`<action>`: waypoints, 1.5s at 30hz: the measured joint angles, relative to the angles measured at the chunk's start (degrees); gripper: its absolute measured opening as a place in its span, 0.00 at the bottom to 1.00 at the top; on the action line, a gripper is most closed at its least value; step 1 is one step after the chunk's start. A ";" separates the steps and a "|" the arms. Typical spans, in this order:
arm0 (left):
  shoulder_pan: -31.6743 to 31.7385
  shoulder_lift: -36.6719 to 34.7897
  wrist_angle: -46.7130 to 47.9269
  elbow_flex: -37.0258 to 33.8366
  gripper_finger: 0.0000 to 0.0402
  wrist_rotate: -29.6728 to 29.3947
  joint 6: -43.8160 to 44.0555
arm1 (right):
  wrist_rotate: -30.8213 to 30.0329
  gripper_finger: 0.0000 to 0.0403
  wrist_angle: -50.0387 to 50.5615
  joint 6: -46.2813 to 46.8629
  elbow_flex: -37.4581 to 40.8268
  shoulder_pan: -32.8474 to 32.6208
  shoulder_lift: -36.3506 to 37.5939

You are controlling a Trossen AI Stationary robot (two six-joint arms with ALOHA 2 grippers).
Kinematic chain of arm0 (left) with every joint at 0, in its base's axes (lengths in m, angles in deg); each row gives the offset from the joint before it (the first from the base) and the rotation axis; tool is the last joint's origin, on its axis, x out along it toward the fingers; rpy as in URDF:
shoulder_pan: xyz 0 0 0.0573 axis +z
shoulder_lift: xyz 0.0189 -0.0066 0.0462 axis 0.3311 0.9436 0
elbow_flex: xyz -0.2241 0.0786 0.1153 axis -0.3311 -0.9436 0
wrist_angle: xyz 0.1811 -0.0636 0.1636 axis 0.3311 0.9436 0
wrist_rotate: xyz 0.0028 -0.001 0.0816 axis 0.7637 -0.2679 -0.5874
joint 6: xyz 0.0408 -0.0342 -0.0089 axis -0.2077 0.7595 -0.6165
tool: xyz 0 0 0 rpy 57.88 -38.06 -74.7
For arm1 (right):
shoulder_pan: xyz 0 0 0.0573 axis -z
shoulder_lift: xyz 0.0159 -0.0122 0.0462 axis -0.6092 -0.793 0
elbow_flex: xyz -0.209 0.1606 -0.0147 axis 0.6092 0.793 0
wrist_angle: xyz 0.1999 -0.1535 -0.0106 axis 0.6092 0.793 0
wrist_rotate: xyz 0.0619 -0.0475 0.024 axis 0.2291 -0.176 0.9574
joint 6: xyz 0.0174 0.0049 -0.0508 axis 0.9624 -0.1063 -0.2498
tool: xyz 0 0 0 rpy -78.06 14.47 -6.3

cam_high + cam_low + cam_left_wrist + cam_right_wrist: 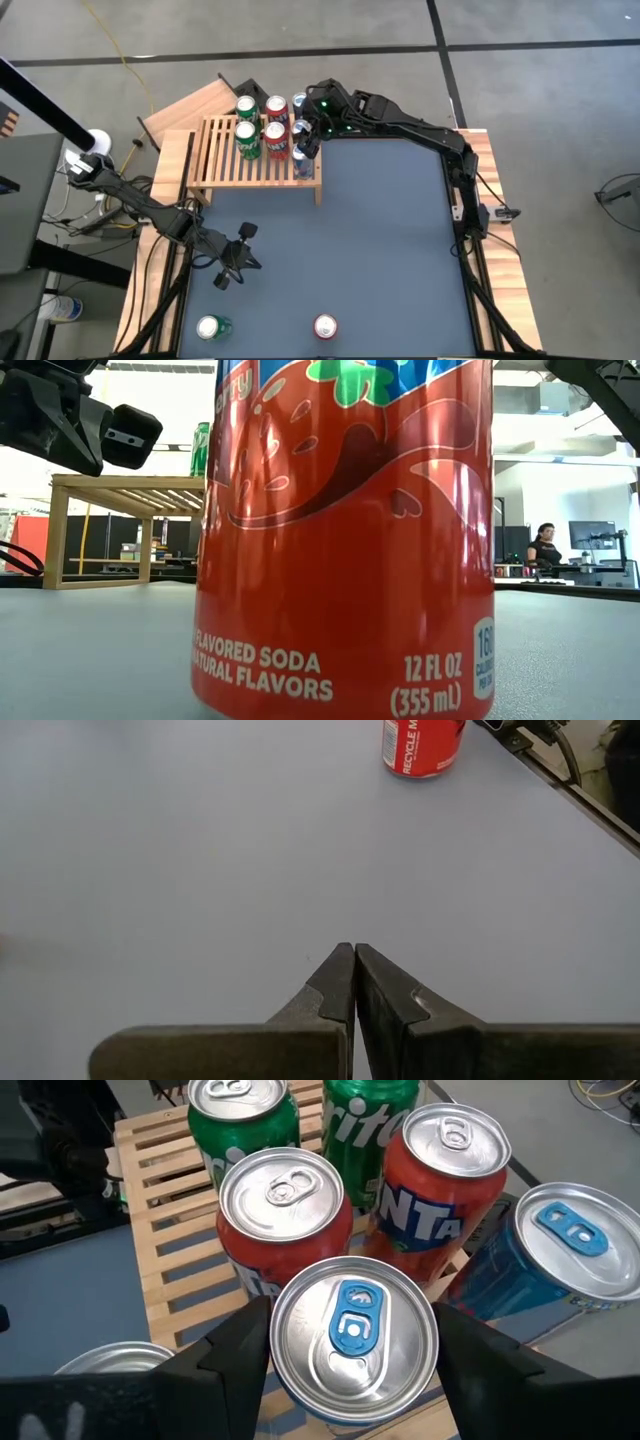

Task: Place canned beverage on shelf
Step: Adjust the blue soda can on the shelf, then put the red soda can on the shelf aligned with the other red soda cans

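The light wooden slatted shelf (pixel 258 155) stands at the table's far side and bears two green cans (pixel 247 138) and two red cans (pixel 277 137). At its right end my right gripper (pixel 352 1342) grips a blue-tabbed can (pixel 305 147). Another blue can (pixel 560 1255) stands beside it. A green can (pixel 213 327) and a red can (pixel 325 326) stand upright on the table near its front edge. My left gripper (pixel 236 264) hovers shut over the near left of the table, touching nothing. My right gripper pinches the blue-tabbed can between its two fingers (pixel 232 1352), one on each side of the wall just under the rim (pixel 275 1342). The fingers slant down from the table's right-far side. The can stays upright over the shelf's right end; its base is hidden.
The red can (pixel 340 540) fills the low view, with the shelf (pixel 120 488) behind it. A plain wooden board (pixel 195 105) lies behind the shelf. A silver can top (pixel 105 1365) shows below my right gripper. A person (pixel 545 545) sits far off in the room.
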 joint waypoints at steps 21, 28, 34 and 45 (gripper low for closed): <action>-0.01 0.00 0.02 0.00 0.00 0.00 0.13 | 0.04 0.67 0.67 0.16 0.00 0.59 0.01; -0.01 0.00 0.05 0.00 0.00 0.00 0.13 | 0.07 0.67 0.68 -0.19 0.00 0.61 0.32; -0.01 0.00 0.55 -0.01 0.00 0.00 0.14 | 0.07 0.67 1.32 -0.45 -2.23 0.55 0.43; -0.01 -0.02 0.72 0.00 0.00 0.02 0.56 | -0.02 0.67 3.93 -1.30 -5.84 -1.21 1.58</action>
